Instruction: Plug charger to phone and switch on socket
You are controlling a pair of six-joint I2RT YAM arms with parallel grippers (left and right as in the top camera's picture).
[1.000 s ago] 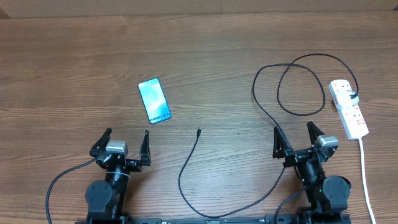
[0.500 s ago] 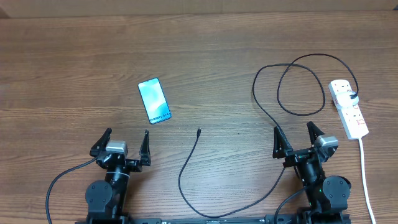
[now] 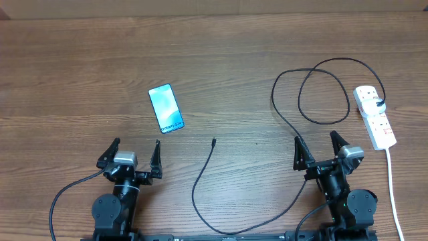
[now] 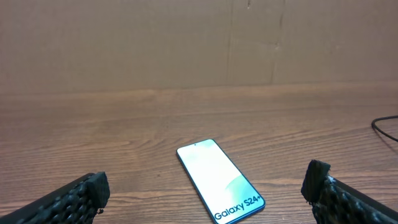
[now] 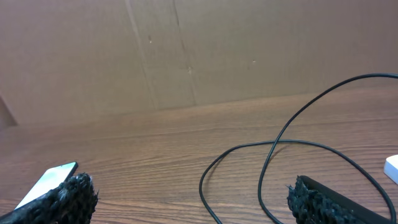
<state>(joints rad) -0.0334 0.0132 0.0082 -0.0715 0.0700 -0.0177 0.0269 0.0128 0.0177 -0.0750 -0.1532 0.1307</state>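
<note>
— State of the pincers?
— Your left pincer [image 3: 134, 147] and right pincer [image 3: 315, 142] both stand wide and hold nothing, well above the table [image 3: 73, 60].
— The task items?
— Your phone [image 3: 166, 108] lies flat ahead of the left pincer. The charger [image 3: 200, 177] tip rests between the pincers, apart from the phone. Its plug sits on the socket [image 3: 374, 115], far right.

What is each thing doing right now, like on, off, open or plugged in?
phone: lying flat, screen lit, nothing plugged in.
charger: white plug in the socket, small tip loose on the table.
socket: holds the charger's plug; switches too small to tell.
left gripper: open, empty.
right gripper: open, empty.
</note>
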